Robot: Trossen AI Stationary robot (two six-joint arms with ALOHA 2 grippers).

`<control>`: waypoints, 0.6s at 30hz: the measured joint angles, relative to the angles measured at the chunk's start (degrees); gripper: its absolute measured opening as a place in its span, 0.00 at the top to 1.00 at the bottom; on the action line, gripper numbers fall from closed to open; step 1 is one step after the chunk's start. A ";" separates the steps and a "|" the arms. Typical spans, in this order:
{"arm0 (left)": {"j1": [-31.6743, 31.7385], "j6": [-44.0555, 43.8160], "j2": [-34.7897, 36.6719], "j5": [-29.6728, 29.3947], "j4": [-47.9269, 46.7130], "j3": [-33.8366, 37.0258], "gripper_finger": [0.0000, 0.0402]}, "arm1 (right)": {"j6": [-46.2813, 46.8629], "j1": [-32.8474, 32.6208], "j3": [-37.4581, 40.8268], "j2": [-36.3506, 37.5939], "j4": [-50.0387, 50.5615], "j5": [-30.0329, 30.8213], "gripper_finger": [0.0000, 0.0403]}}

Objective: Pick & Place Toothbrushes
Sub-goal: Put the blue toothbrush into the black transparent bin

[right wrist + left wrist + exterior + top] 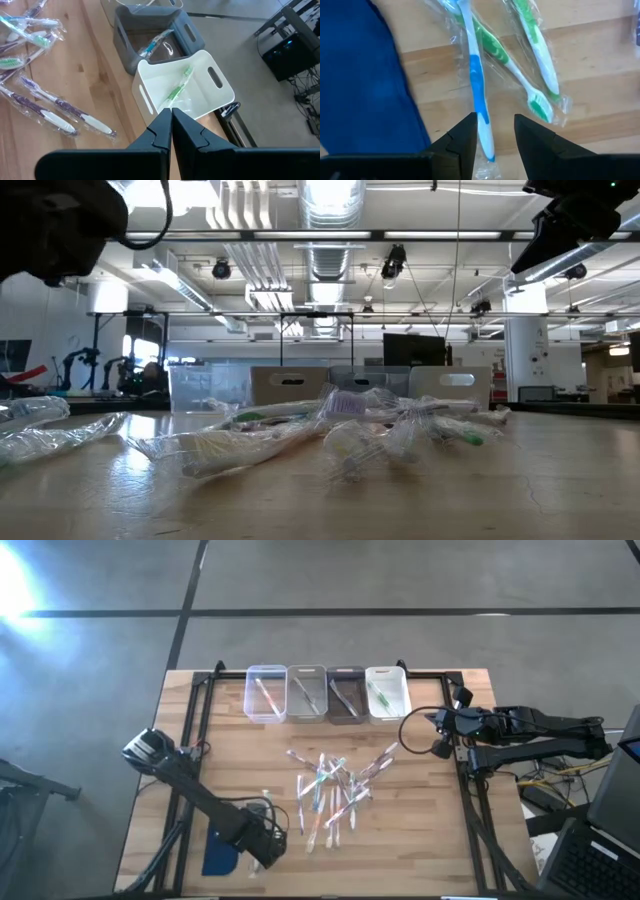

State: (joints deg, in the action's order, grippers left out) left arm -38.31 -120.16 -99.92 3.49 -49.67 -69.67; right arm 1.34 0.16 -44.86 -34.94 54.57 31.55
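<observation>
Several wrapped toothbrushes (330,790) lie in a loose pile mid-table. My left gripper (495,130) points down near the table's front left, open, beside the dark-blue pad (365,80). A blue-and-white toothbrush (476,75) lies flat on the wood in its clear wrapper. Its handle end reaches into the gap between my fingers, close to one of them. Two green toothbrushes (537,50) lie next to it. My right gripper (171,125) is shut and waits beside the white bin (200,85), which holds a green toothbrush (179,87).
Four small bins (326,692) stand in a row at the far edge, each with a toothbrush inside. A grey bin (150,35) sits next to the white one. Dark frame rails (195,710) run along both table sides. Bare wood lies between pile and bins.
</observation>
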 joint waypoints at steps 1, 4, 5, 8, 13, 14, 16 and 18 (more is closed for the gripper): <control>0.10 0.00 0.00 0.04 0.37 0.44 0.66 | 0.04 0.00 0.00 0.00 0.00 -0.02 0.98; 0.37 -0.07 0.00 0.16 0.15 1.75 0.66 | 0.00 0.00 0.00 0.00 0.00 -0.02 0.98; 0.41 -0.15 0.00 0.28 0.29 2.14 0.66 | 0.00 0.00 0.00 0.00 0.00 -0.02 0.98; 0.73 -0.37 0.00 0.39 0.98 3.40 0.66 | 0.01 0.00 0.00 0.00 0.00 -0.01 0.98; 1.08 0.20 0.00 0.39 4.34 5.14 0.66 | 0.00 0.00 0.00 0.00 0.00 -0.02 0.98; 1.10 0.20 0.00 0.37 4.96 5.63 0.66 | 0.06 0.00 0.00 0.00 0.00 -0.01 0.98; 1.10 0.05 0.00 0.39 5.51 6.59 0.66 | 0.04 0.00 0.00 0.00 0.00 0.00 0.98; 1.08 0.02 0.00 0.39 6.28 7.46 0.66 | 0.04 0.00 0.00 0.00 0.00 -0.02 0.98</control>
State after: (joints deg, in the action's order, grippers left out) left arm -37.23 -120.14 -99.92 3.88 -43.39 -62.22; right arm 1.38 0.16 -44.86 -34.94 54.57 31.53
